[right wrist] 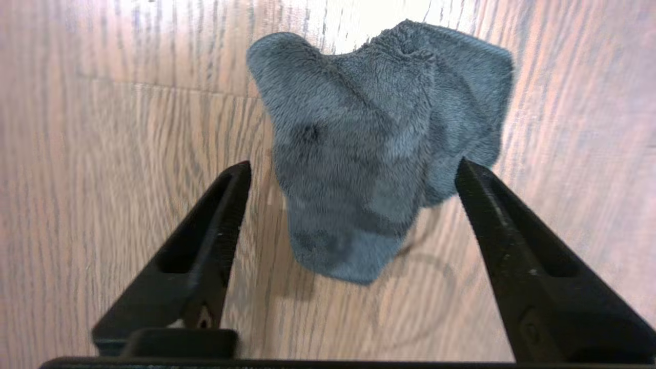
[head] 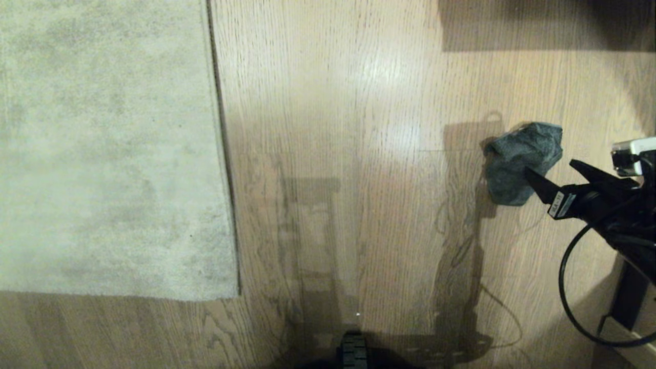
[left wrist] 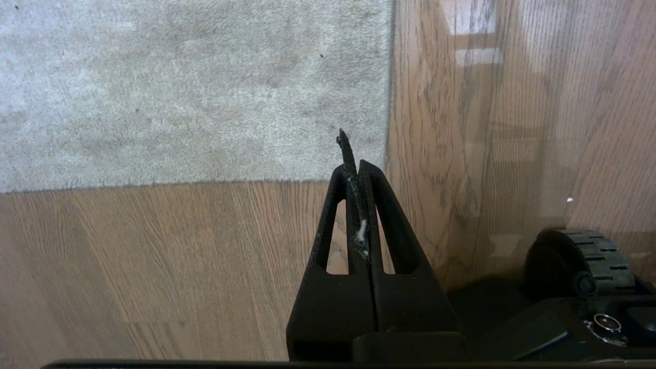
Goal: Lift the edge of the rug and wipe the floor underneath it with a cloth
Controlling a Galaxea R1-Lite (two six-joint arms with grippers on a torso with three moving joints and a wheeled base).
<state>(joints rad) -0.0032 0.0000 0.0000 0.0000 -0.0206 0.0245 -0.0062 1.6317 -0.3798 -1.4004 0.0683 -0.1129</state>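
Where the head view begins on the left, the rug [head: 102, 148] lies flat on the floor [head: 333, 154], its straight rug edge [head: 223, 154] running toward the robot to a corner [head: 237, 293]. Just on the robot's side of that corner, the left claw [left wrist: 353, 154] hangs over bare planks in its wrist view, fingers pressed together with nothing between them but a wisp of what looks like lint. Well to the right of the rug, the cloth [head: 520, 161] sits crumpled on the wood, apart from the rug. Right of the cloth, the right claw [right wrist: 353, 171] reaches in from the side with its fingers [right wrist: 205, 241] spread wide on either side of the cloth, gripping nothing.
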